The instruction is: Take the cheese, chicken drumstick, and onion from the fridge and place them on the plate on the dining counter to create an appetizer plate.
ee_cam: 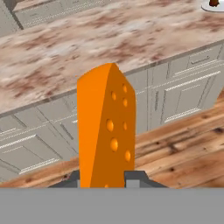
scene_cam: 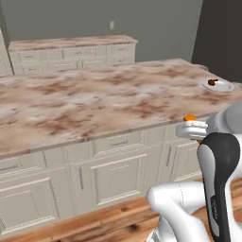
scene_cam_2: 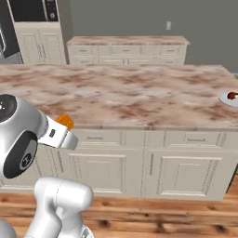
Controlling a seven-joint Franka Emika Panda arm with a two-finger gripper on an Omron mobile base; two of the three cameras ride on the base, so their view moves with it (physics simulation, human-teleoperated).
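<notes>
An orange wedge of cheese (ee_cam: pixel 105 127) with holes stands upright between my fingertips, and my gripper (ee_cam: pixel 105 178) is shut on it. From the base views the cheese (scene_cam: pixel 190 117) (scene_cam_2: pixel 65 122) pokes out of the white hand, held in front of the dining counter (scene_cam: pixel 94 101) (scene_cam_2: pixel 121 93) at about its edge height. The plate (scene_cam: pixel 219 85) (scene_cam_2: pixel 230 98) (ee_cam: pixel 211 7) lies far off near the counter's right end. On it rests the dark chicken drumstick (scene_cam: pixel 212 82) (scene_cam_2: pixel 232 95) (ee_cam: pixel 214 2). The onion is out of view, but part of the fridge shows at the left edge.
Cream panelled cabinets (scene_cam: pixel 113 175) (scene_cam_2: pixel 153 167) front the counter above a wooden floor (scene_cam_2: pixel 162 218). A second marbled counter with drawers (scene_cam: pixel 71 52) (scene_cam_2: pixel 128 49) runs along the back wall. A dark oven unit (scene_cam_2: pixel 35 11) sits at the far left.
</notes>
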